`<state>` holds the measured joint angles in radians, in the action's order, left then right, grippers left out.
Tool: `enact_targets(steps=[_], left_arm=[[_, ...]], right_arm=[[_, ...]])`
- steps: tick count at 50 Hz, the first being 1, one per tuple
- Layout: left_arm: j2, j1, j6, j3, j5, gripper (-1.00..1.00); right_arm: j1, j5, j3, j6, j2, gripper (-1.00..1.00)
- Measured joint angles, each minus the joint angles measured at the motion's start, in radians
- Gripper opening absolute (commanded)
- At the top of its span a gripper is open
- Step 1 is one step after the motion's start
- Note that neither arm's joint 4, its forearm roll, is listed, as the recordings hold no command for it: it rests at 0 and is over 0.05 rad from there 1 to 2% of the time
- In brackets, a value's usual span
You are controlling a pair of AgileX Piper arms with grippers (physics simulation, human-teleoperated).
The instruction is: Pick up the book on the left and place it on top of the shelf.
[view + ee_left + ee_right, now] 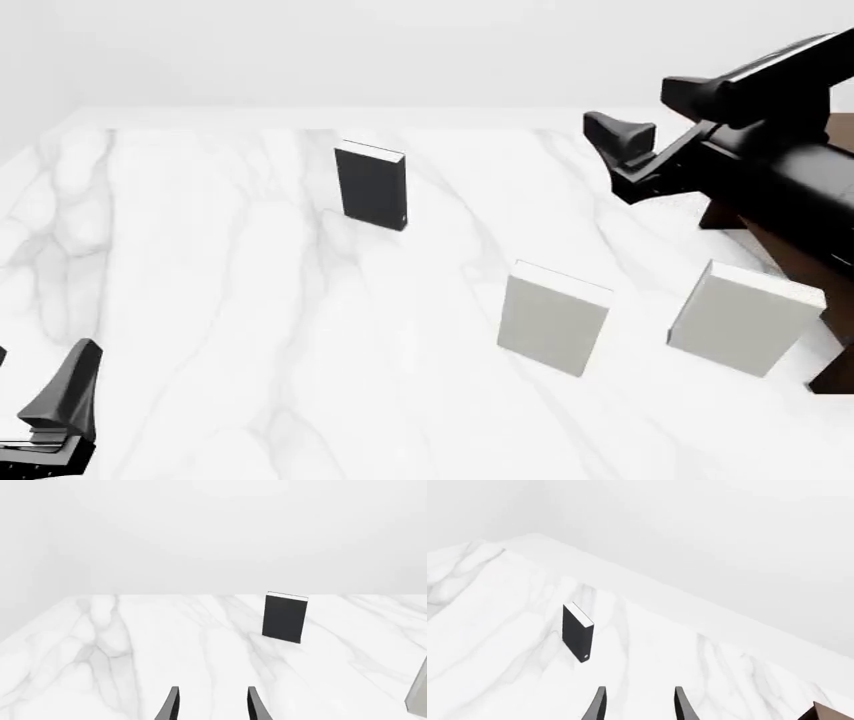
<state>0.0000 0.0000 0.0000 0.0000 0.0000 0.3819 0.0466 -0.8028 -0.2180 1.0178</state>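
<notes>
The dark charcoal book [371, 187] stands upright on the white marble table [240, 300], at the far left of centre, its white page edges on top. It also shows in the left wrist view [285, 617] and the right wrist view [577, 631]. My right gripper [609, 158] is open and empty, raised above the table to the right of the book and well apart from it. My left gripper [36, 378] is open and empty at the near left edge. The dark brown shelf [801, 262] is at the right, mostly hidden behind my right arm; one corner shows in the right wrist view [827, 713].
Two light grey-white books stand upright nearer to me, one at the centre right [554, 318] and one further right [742, 318] next to the shelf. The edge of one shows in the left wrist view [419, 690].
</notes>
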Motion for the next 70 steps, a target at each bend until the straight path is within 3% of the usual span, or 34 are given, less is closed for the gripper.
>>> enact_targets(steps=[24, 36, 70], left_arm=[[0.000, 0.000, 0.000, 0.000, 0.000, 1.00], [0.000, 0.000, 0.000, 0.000, 0.000, 1.00], [0.000, 0.000, 0.000, 0.000, 0.000, 1.00]], right_arm=[[0.048, 0.097, -0.077, 0.013, 0.210, 1.00], [0.075, 0.170, -0.169, 0.035, 0.406, 1.00], [0.098, 0.213, -0.353, 0.055, 0.662, 1.00]])
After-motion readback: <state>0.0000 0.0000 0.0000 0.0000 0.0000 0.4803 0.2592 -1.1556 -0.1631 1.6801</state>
